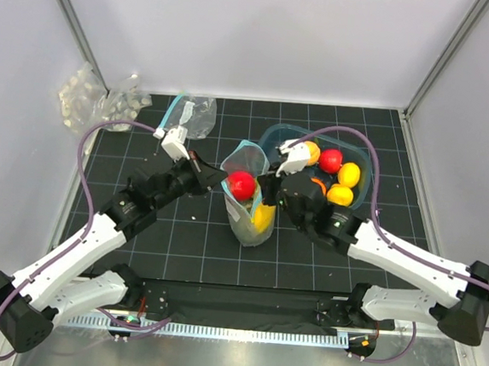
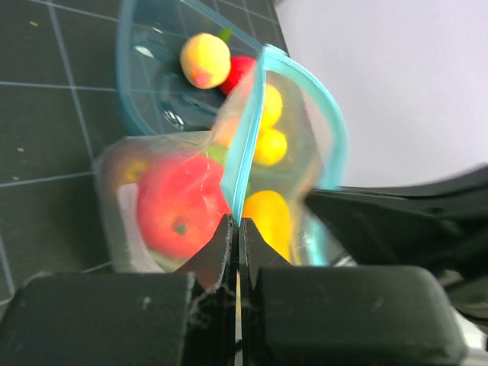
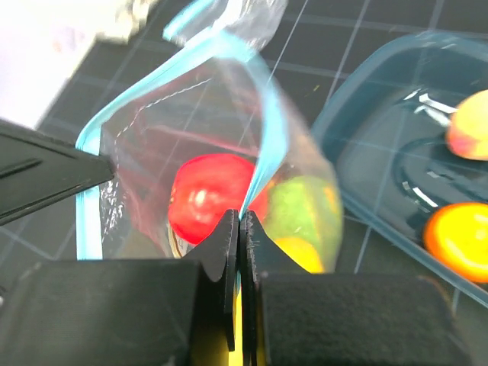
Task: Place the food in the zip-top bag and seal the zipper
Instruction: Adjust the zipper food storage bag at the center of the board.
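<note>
Clear packs of white lumps [image 1: 89, 94] lie at ten o'clock. The left gripper [image 2: 235, 226] is clamped on the teal-blue zipper strip [image 2: 245, 122] of the clear soft zip-top bag [image 1: 242, 226] at centre, which holds a red ball [image 1: 242, 184], a yellow lemon [image 1: 263, 218] and perhaps a green fruit [image 3: 299, 207]. The right gripper [image 3: 239, 221] pinches the opposite rim; at two o'clock, a teal tub [image 1: 277, 134] holds more toy fruit [image 1: 330, 161]

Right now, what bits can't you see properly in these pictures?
Top view: the right arm covers part of the blue tub, hiding whatever lies there.
Wrist views: crinkly plastic of the zip-top bag blurs the food inside; count unclear.
Top view: white lumps by the wall, too small to name.
</note>
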Available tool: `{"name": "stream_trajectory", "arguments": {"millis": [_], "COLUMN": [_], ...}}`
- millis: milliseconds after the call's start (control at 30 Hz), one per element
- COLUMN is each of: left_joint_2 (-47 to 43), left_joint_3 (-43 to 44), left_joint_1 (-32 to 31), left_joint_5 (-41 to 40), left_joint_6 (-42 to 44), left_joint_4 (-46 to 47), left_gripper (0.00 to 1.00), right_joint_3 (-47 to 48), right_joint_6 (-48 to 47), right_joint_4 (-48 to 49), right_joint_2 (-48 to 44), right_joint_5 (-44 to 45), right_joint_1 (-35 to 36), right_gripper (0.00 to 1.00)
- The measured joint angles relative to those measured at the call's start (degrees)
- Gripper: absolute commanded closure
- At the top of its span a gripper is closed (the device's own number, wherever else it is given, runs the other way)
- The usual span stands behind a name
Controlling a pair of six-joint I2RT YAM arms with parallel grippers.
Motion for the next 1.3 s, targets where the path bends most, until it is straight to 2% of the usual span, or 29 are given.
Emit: {"name": "stream_trajectory", "arguments": {"millis": [200,633,1000,1067,1100,1133,1300], "left_joint_2": [0.6,7.9,8.3,8.3,8.3,8.3,8.3], "left_joint_3": [-0.2,-0.1,-0.1,-0.1,-0.1,-0.1,0.0], "left_joint_1": [0.0,0.1,0.1,0.1,0.1,0.1,0.0], "left_joint_5": [3.6,7.6,7.8,7.9,8.0,8.3,9.9], "left_joint_6": [0.2,0.0,0.0,0.0,0.0,0.0,0.0], "left_joint_4": [1.6,4.5,4.5,4.5,4.5,4.5,4.6], "left_gripper": [1.00,0.98,0.96,0.96,0.96,0.94,0.92], "right_joint_3": [0.5,0.5,0.5,0.5,0.4,0.2,-0.2], "right_joint_6": [-1.3,-2.9,-3.7,-3.7,-3.7,-3.7,-3.6], "right_joint_4": [-0.3,0.5,2.5,2.7,2.9,3.4,4.4], "right_joint_2": [6.3,6.4,6.4,6.4,6.4,6.3,5.7], "right_joint_5": [-5.0,-12.1,-18.3,-18.6,-18.6,-18.7,-18.5], "right_joint_1": [0.0,0.4,0.7,0.6,0.7,0.7,0.7], "right_gripper": [0.99,0.99,0.99,0.94,0.88,0.72,0.62]}}
